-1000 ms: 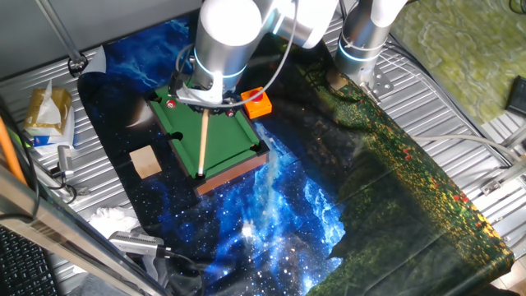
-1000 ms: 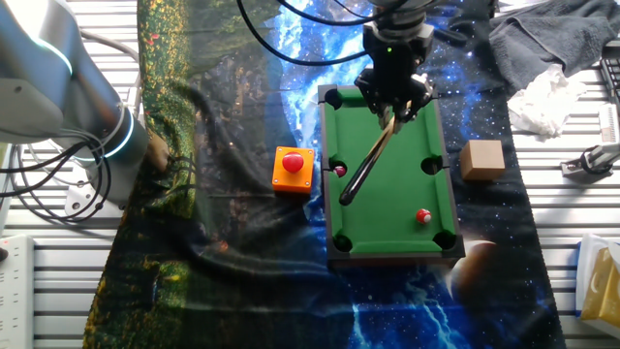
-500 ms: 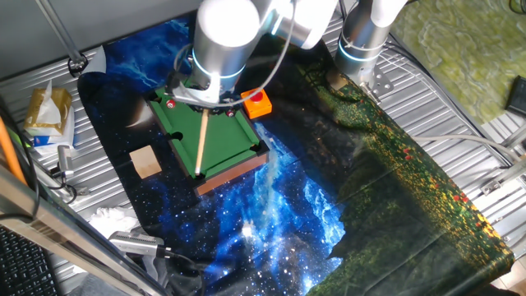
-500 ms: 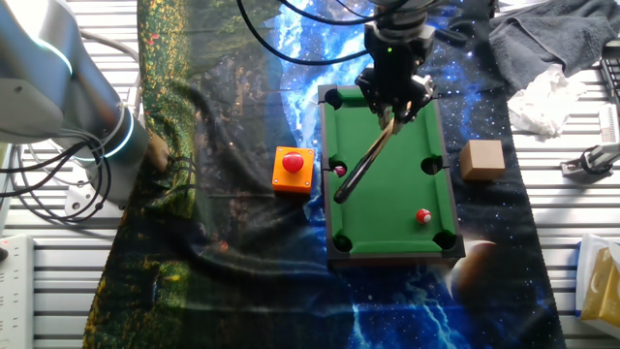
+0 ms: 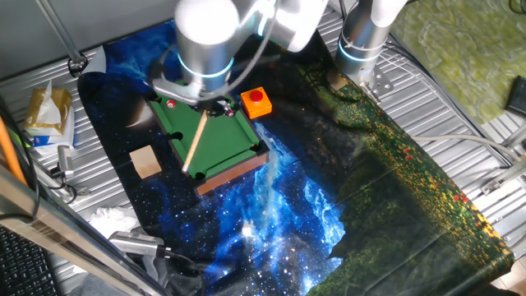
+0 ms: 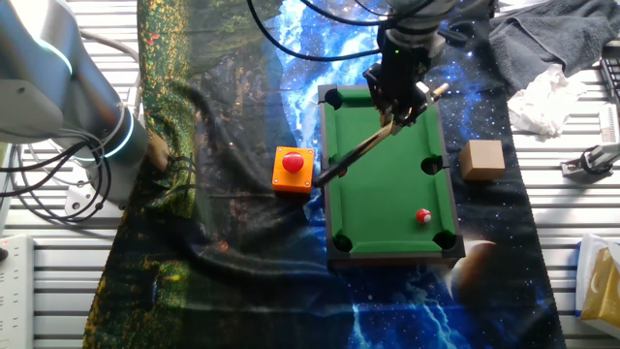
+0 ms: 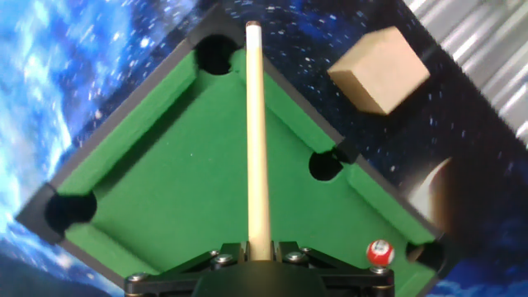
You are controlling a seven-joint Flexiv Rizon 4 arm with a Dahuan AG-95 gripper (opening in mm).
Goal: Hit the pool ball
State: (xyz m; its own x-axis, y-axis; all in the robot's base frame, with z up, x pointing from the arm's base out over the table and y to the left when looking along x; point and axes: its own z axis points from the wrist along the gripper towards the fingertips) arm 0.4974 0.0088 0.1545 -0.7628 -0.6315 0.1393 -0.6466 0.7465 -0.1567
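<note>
The miniature green pool table [image 6: 387,184] sits in the upper middle of the other fixed view, on a starry blue cloth [image 6: 407,310]. The arm comes in from the top of that frame, and its gripper [image 6: 399,87] hangs over the table's far end, clenched on a wooden cue [image 6: 363,152] that slants down and left, its dark butt passing over the left rail toward the orange box with a red button [image 6: 293,169]. In the hand view the cue [image 7: 256,140] runs straight up the centre, pointing at the corner pocket near the top of the frame. A wooden block [image 6: 481,159] lies just beside the table's right rail.

The pool ball [image 6: 423,216], small and glossy red, rests on the felt in the lower right of the table, near the corner pocket; in the hand view it is at bottom right [image 7: 379,252], well off the cue's line.

The step in hand looks like aiming. The cue probably needs swinging round until its tip lines up behind the ball, then a short push.
</note>
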